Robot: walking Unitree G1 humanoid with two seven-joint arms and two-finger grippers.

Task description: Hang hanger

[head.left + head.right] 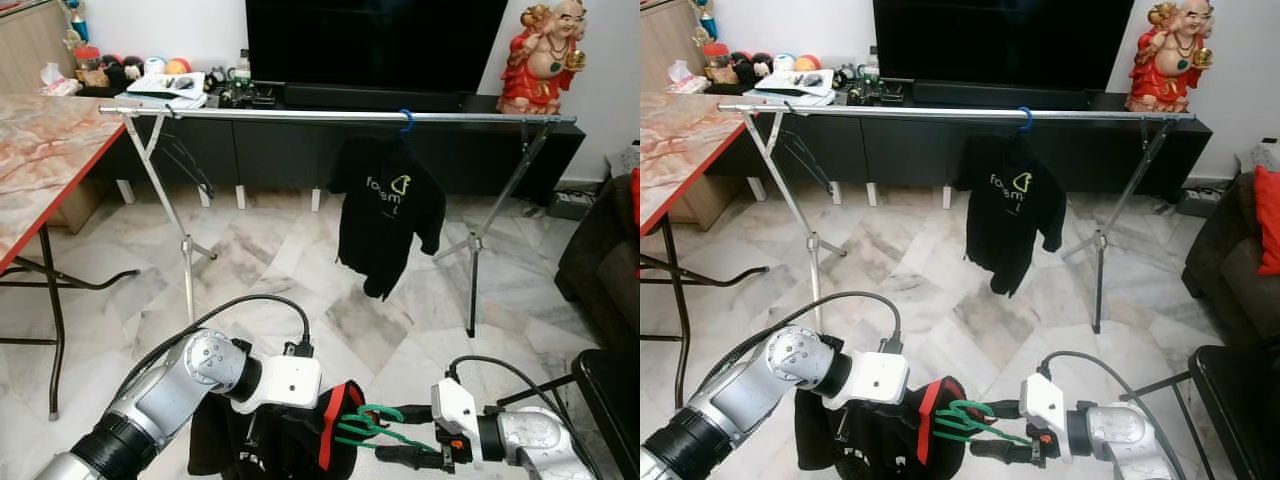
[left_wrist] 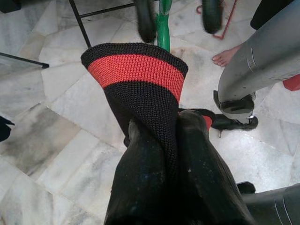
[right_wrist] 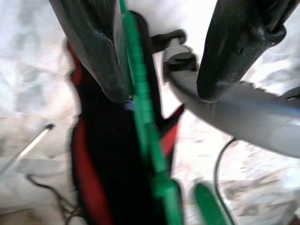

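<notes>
Down low in front of the robot, the left gripper [image 2: 164, 136] is clenched on the black-and-red collar of the dark garment [image 1: 270, 440], bunched cloth pinched tight between its fingers. The green hanger [image 1: 362, 425] sits just to the right of that collar, between the two grippers, its long axis running roughly sideways toward the right gripper [image 1: 405, 437]. That right gripper is the nearer one to the hanger: the green bar lies against one black finger [image 3: 93, 51], with the other finger standing off from it, so the jaws look parted around the bar rather than closed on it, though the wrist picture is blurred and I can't be sure.

The rail [image 1: 330, 116] is well up and ahead, with a black shirt [image 1: 385, 215] hanging on a blue hook [image 1: 405, 121]. So the hanger must travel up and forward. The hanger's hook is hard to make out, and the garment's lower part is cut off.
</notes>
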